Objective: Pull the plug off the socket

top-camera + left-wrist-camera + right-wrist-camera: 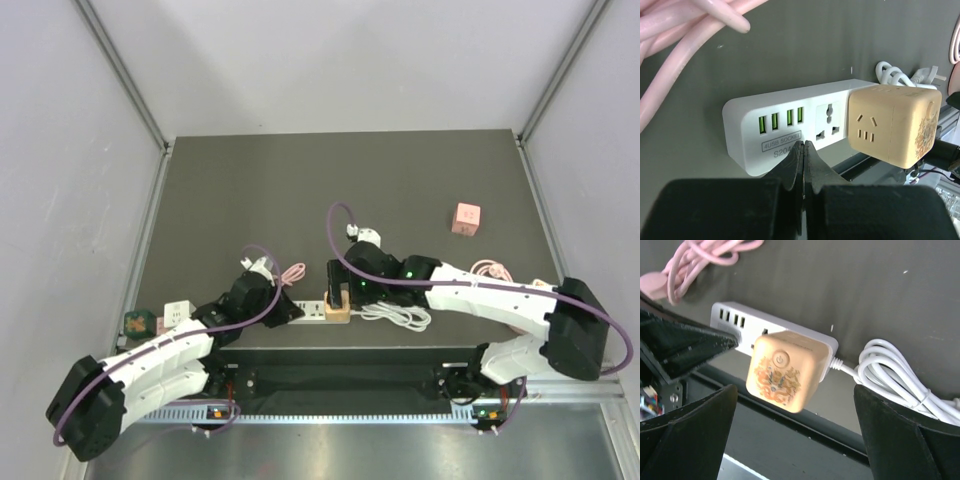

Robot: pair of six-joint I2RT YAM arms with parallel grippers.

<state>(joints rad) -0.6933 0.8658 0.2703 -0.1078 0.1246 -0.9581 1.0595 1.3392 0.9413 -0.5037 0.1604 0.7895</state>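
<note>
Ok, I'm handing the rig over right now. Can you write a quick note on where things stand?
Left gripper: shut, tips against the USB end of the white power strip, apparently bracing it.
Right gripper: open, still above and short of the beige cube plug, not closed on it.
Done: left arm in position.
Left: the plug sits fully in the strip. Close the right gripper on it and pull it off while the left braces the strip.

The socket strip (775, 125) was white with green USB ports (781, 118), the cube plug (790, 360) cream with a brown dragon print, the bench (300, 180) dark grey, one cable (685, 25) pink.
</note>
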